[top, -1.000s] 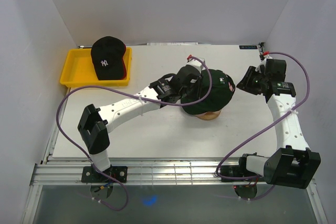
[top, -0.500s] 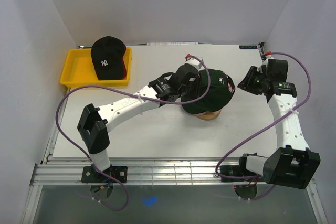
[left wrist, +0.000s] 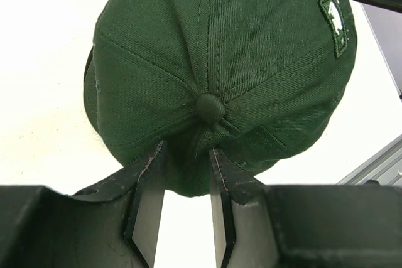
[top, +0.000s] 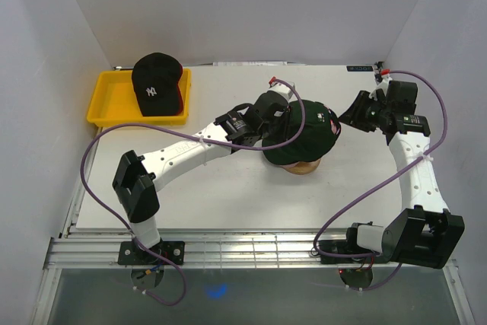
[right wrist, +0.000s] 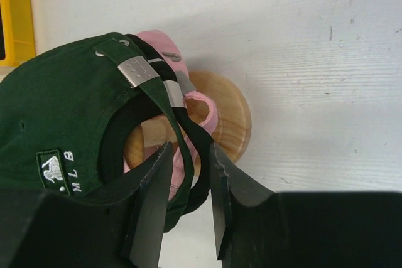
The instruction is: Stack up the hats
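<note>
**A:** Where is the green cap (left wrist: 213,48)?

**B:** It's on top, over a pink cap (right wrist: 156,39), and both sit on the wooden stand (right wrist: 229,120) in the middle of the worktop (top: 228,195). A black strap (right wrist: 196,139) shows between them, and I cannot tell whose it is.

**A:** And the claws?

**B:** The left claw (left wrist: 187,152) is part-open at the green cap's crown, just below the button. The right claw (right wrist: 186,149) straddles the rear rims, part-closed. I cannot tell whether it is gripping.

**A:** How far along is the task?

**B:** About midway, I'd judge. The green cap looks nearly seated. The black cap (top: 156,74) lies in the yellow tray (top: 114,97), well apart from the stand, and is not yet stacked.
</note>
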You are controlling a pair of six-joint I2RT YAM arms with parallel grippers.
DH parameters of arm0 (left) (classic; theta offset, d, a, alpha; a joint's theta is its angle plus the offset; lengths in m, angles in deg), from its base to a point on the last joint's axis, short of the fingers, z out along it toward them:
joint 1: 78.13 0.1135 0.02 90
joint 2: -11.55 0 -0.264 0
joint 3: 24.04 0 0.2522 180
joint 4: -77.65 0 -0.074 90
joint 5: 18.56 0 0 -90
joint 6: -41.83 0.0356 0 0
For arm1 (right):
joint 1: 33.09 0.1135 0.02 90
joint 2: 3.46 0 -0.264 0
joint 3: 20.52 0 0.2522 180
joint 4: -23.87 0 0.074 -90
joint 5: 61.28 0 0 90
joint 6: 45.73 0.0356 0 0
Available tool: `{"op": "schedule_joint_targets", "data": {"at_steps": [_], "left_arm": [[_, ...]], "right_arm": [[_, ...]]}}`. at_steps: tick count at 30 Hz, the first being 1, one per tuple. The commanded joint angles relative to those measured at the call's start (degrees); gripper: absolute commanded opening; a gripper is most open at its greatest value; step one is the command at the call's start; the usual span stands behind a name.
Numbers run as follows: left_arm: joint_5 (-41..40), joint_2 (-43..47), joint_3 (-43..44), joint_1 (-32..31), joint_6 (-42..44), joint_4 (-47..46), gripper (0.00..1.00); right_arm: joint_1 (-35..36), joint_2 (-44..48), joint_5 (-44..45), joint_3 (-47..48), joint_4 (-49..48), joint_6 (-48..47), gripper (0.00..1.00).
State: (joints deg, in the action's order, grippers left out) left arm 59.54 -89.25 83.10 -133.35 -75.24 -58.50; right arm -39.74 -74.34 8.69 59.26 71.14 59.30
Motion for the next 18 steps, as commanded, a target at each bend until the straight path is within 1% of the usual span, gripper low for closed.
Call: {"op": "schedule_joint_targets", "data": {"at_steps": [1,18], "left_arm": [[-0.05,0.42,2.33,0.55,0.44,0.68,0.43],[0.21,-0.02,3.03,0.55,0.17,0.94,0.43]], "right_arm": [[0.94,-0.05,-2.56,2.27,-3.02,0.62,0.36],[2.26,-2.52,-2.12,-1.51,-5.83,0.88,0.35]]}}
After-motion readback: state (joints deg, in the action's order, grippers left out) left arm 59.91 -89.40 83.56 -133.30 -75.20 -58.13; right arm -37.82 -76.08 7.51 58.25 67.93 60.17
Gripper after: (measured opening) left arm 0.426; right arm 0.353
